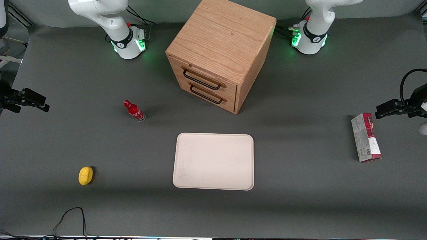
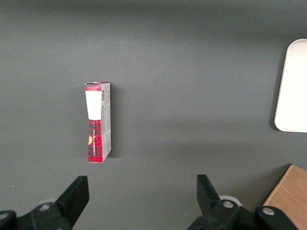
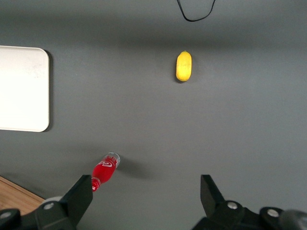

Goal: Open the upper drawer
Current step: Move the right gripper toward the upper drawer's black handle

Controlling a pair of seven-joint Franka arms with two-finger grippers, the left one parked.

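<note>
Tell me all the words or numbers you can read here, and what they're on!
Nothing can be read for sure.
Red bottle: a white swirly logo, too blurred to spell.
Red and grey box: small print and a barcode, too small to read.
Upper drawer, tray and yellow lemon-like thing: no writing.
The claw hangs open high over the table near the bottle; no label shows.

Open pincer (image 3: 144, 199) hangs above table to one side of red bottle (image 1: 134, 111); upper drawer (image 1: 203, 79) front unobstructed.
</note>
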